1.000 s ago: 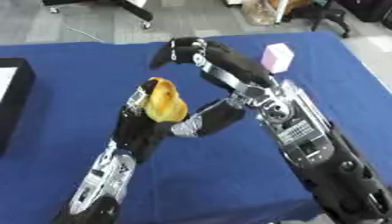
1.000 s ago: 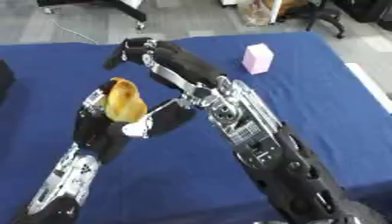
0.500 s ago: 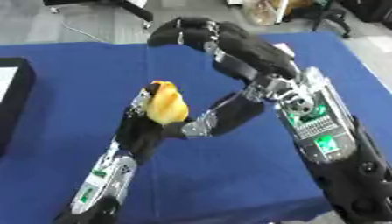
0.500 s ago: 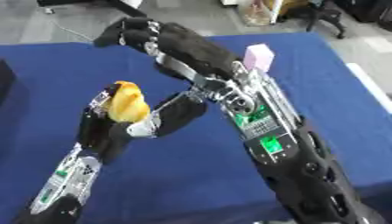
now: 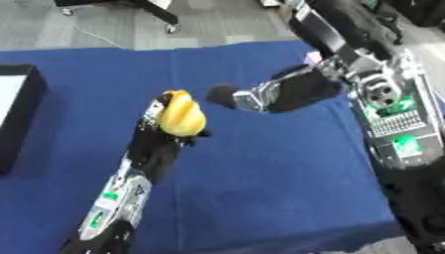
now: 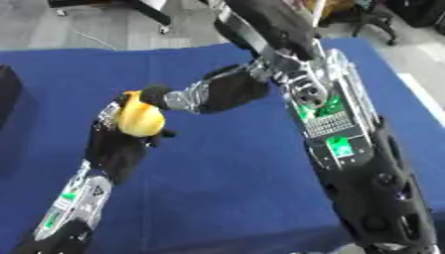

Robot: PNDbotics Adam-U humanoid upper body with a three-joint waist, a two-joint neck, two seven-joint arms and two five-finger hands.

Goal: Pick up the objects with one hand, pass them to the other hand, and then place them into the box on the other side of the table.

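Left hand (image 5: 165, 136): raised over mid table, fingers curled round yellow object (image 5: 182, 115); prob. held up ready for box on far left.
Yellow object: smooth, rounded, banana-yellow w/ darker top; off the cloth, in left hand.
Right hand (image 5: 276, 94): well above object, not touching; fingers hard to read, can't tell open/closed.
Box (image 5: 15, 114): black, left edge of table (image 5: 260, 173).
Pink object (image 5: 313, 57): far right, behind right arm.

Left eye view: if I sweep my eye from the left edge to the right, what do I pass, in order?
Black box → yellow object held up in the left hand → small pink thing at the table's far side → right arm's green-lit panel.
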